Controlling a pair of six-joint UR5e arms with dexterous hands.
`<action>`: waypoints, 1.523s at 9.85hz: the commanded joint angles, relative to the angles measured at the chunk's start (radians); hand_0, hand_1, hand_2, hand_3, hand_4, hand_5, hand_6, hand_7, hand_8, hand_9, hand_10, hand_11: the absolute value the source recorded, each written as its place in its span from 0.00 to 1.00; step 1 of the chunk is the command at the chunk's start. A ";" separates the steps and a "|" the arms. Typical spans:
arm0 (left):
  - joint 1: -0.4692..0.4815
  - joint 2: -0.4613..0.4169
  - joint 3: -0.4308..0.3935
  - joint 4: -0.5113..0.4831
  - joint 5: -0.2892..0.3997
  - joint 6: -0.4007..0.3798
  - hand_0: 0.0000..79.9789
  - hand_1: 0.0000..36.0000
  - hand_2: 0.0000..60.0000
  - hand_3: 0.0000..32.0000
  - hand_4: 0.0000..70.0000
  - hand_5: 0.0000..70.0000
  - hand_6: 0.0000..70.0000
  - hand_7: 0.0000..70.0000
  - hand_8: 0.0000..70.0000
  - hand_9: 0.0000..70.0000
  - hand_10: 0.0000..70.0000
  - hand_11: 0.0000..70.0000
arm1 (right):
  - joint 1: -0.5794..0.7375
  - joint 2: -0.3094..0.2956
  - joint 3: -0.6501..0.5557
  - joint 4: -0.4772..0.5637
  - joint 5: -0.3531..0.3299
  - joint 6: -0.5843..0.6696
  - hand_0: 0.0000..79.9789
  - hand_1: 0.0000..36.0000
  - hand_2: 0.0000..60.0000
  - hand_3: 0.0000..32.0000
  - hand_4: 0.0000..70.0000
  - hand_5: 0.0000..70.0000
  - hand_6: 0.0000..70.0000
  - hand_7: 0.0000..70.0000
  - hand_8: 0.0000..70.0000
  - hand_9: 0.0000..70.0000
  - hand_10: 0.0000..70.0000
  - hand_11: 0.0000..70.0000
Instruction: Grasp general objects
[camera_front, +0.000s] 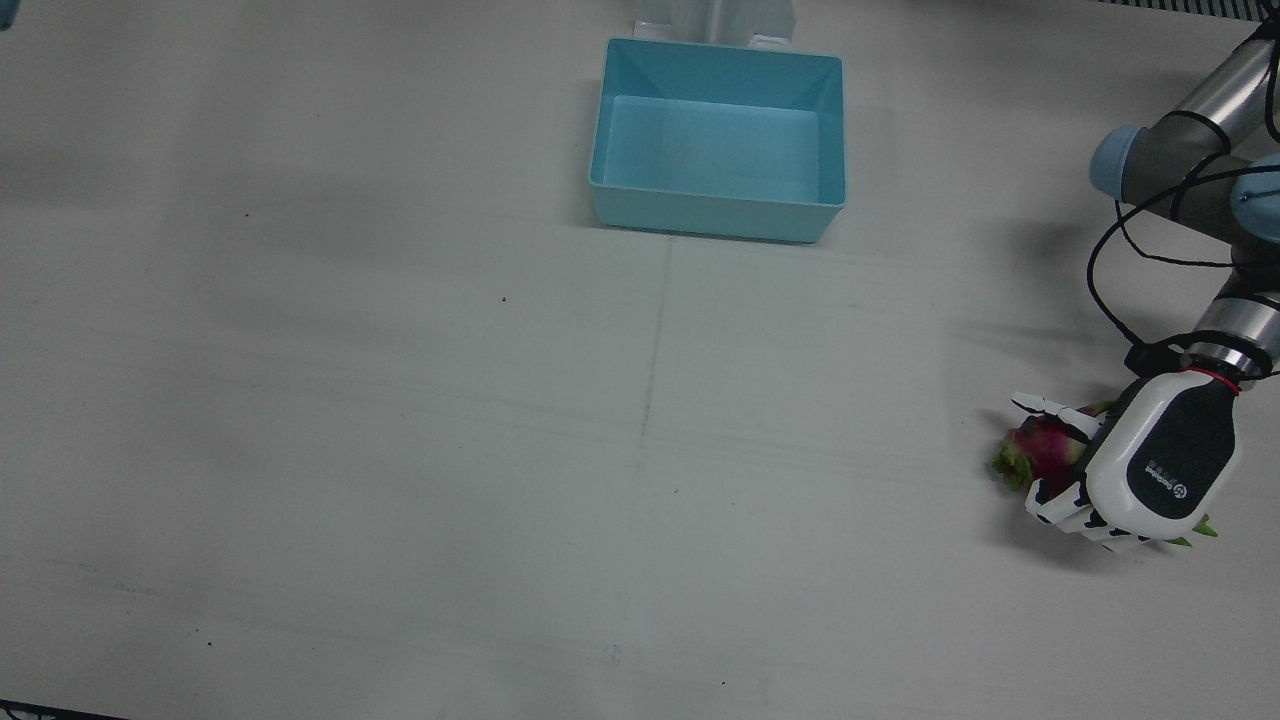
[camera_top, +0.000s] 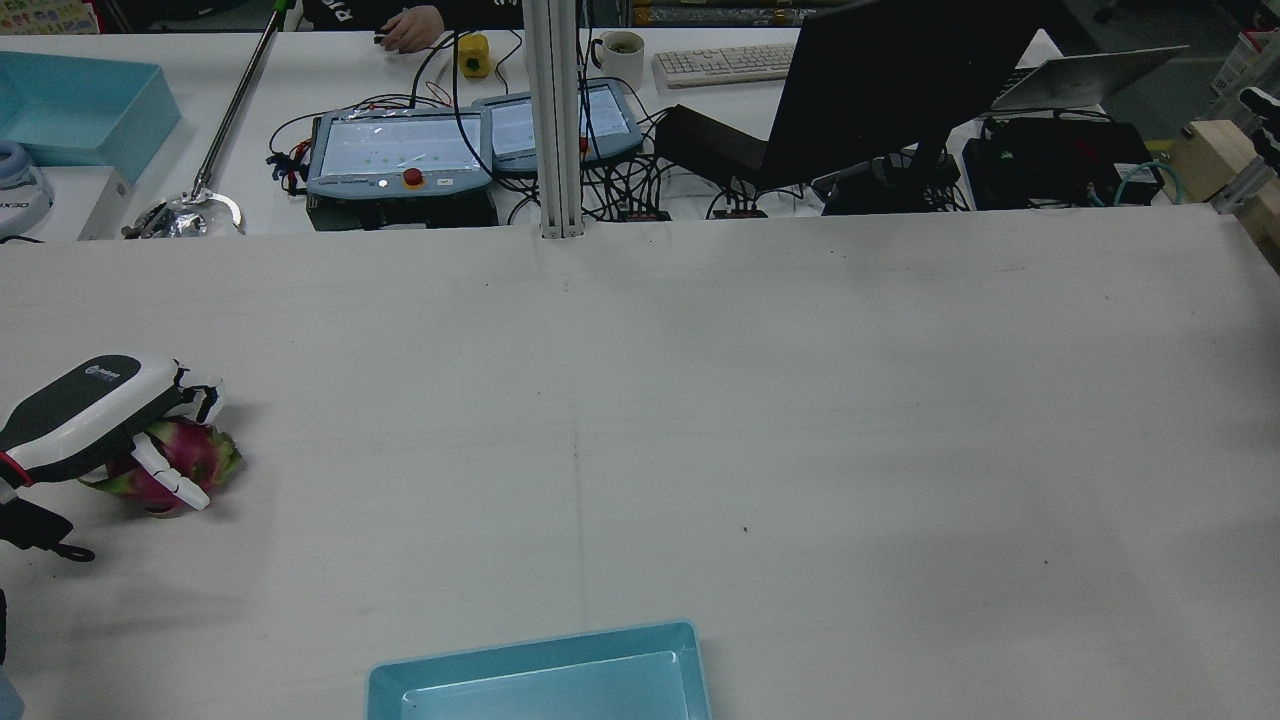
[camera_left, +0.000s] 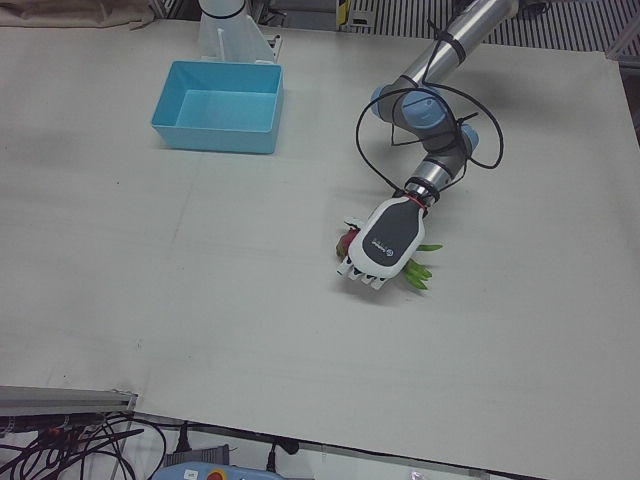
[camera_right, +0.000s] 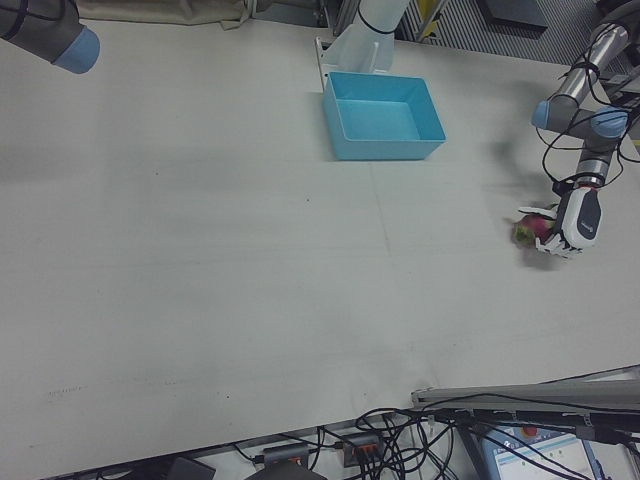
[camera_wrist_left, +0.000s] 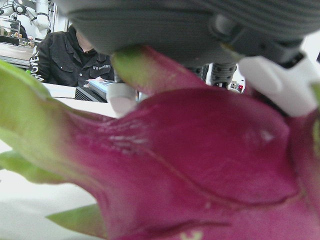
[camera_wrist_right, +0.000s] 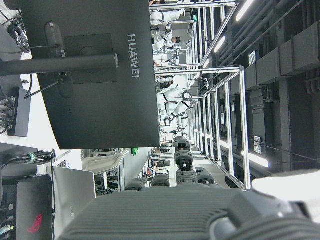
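Observation:
A pink dragon fruit (camera_front: 1040, 450) with green scales lies on the white table at the robot's far left. My left hand (camera_front: 1160, 465) sits over it, fingers curled around it from both sides. The fruit (camera_top: 195, 455) shows under the hand (camera_top: 90, 410) in the rear view, resting on the table. It fills the left hand view (camera_wrist_left: 200, 165), pressed against the palm. Of my right hand, the dark palm edge (camera_wrist_right: 175, 210) shows in its own view, pointing at a monitor away from the table; its fingers show beyond the palm edge.
An empty light-blue bin (camera_front: 715, 215) stands at the table's middle on the robot's side. A right arm joint (camera_right: 70, 45) shows at the table's far corner. Control pendants, cables and a monitor (camera_top: 900, 80) lie beyond the table's operator edge.

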 joint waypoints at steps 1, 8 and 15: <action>-0.001 -0.021 -0.014 0.033 0.005 -0.010 0.58 0.00 0.29 0.00 0.81 1.00 1.00 1.00 1.00 1.00 1.00 1.00 | 0.000 0.000 0.001 0.000 0.000 0.000 0.00 0.00 0.00 0.00 0.00 0.00 0.00 0.00 0.00 0.00 0.00 0.00; -0.004 -0.049 -0.034 0.063 0.009 -0.015 0.58 0.00 0.95 0.00 1.00 1.00 1.00 1.00 1.00 1.00 1.00 1.00 | 0.000 0.000 0.001 0.000 0.000 0.000 0.00 0.00 0.00 0.00 0.00 0.00 0.00 0.00 0.00 0.00 0.00 0.00; -0.015 -0.072 -0.167 0.265 0.150 -0.023 0.58 0.28 0.00 1.00 0.00 0.05 0.00 0.11 0.00 0.00 0.00 0.00 | 0.000 0.000 -0.001 0.000 0.000 0.000 0.00 0.00 0.00 0.00 0.00 0.00 0.00 0.00 0.00 0.00 0.00 0.00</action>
